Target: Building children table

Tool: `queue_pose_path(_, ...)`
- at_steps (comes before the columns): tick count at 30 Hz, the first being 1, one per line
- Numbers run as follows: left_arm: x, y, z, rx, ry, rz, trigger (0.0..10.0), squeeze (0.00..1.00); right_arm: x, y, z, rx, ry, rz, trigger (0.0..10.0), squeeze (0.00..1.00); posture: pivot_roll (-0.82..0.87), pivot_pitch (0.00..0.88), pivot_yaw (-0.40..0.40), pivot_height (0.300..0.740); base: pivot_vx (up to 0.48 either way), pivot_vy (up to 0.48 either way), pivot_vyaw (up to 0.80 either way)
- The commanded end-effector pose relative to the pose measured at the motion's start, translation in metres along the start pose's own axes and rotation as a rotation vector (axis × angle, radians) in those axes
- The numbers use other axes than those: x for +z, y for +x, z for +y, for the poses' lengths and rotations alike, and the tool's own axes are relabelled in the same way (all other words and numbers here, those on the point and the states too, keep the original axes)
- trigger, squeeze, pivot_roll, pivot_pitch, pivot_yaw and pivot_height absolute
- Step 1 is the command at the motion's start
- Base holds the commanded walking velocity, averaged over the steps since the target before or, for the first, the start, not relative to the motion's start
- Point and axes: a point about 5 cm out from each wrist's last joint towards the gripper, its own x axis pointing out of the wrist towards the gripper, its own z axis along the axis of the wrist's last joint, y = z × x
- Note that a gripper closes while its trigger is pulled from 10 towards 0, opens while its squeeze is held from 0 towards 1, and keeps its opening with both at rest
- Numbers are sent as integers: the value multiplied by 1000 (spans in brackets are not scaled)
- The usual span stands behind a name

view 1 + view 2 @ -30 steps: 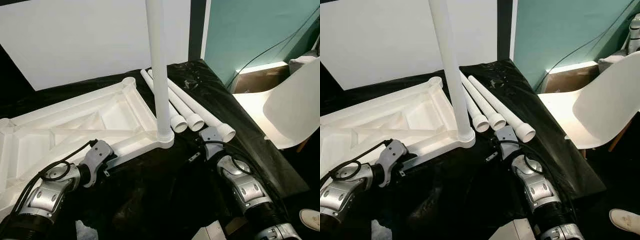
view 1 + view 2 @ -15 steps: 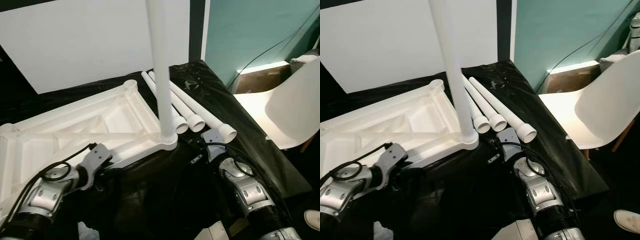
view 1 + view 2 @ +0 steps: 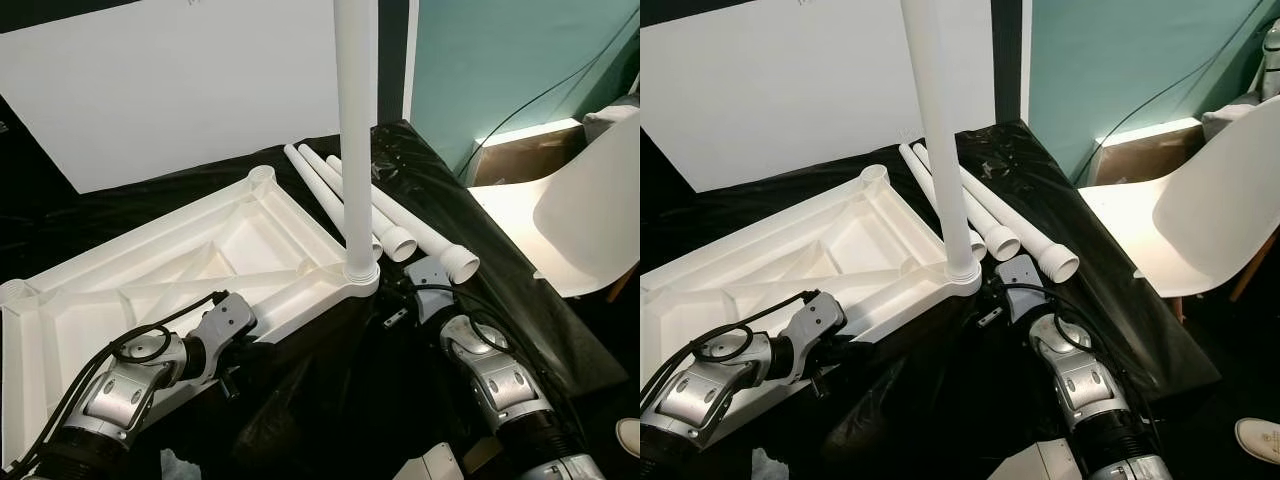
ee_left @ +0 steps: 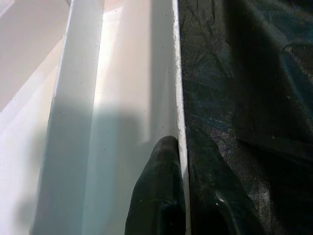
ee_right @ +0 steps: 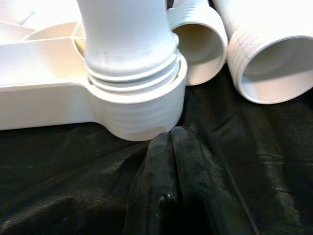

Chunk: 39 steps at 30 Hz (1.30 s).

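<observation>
The white tabletop [image 3: 190,260] lies upside down on the worktop [image 3: 330,400], which is draped in black sheeting, its ribbed underside facing up. One white leg [image 3: 356,140] stands upright in the corner socket [image 5: 137,110] nearest the robot's right side. The left gripper [image 4: 183,147] sits at the near edge rail of the tabletop: in its wrist view the jaws straddle the thin white rim, one black finger [image 4: 159,191] lying on the white inner face and the other on the black sheeting outside, so they are closed on the tabletop's edge. The rail runs straight ahead from the jaws toward the socket. The right gripper [image 5: 171,134] rests low on the black sheeting with its jaws pressed together, holding nothing, their tips touching the outer wall of the socket just below the threaded collar of the standing leg. Just beyond those jaws and to their side lie the loose legs [image 3: 400,215], side by side on the sheeting, open threaded ends toward the robot, apart from the jaws. A white chair [image 3: 1200,215] stands beside the worktop on the robot's right.
</observation>
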Motion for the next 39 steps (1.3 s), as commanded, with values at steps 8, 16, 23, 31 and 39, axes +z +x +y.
queue_pose_path(8, -26, -10, -1, 7, -31, 143, 10000, 0, 0, 1, 7, 37, 11, 8, 10000, 0, -92, 0, 100, 740, 0, 0, 0)
queue_pose_path(16, -15, -18, -12, -95, -57, 14, 10000, 1000, 1, 4, 11, 63, 10, 5, 10000, 0, -83, 0, 93, 740, 0, 0, 0)
queue_pose_path(23, -20, -23, -19, -138, -63, 39, 10000, 1000, 2, 4, 8, 67, 4, 4, 10000, 0, -79, 0, 88, 740, 0, 0, 0)
queue_pose_path(31, -13, -32, -8, -48, -26, -2, 10000, 0, 3, 4, 8, 72, 0, 2, 10000, 0, -83, 0, 85, 740, 0, 0, 0)
queue_pose_path(39, -13, -46, 0, -4, -6, 23, 10000, 0, 3, 4, 15, 126, -4, 5, 10000, 0, -81, 0, 84, 740, 0, 0, 0)
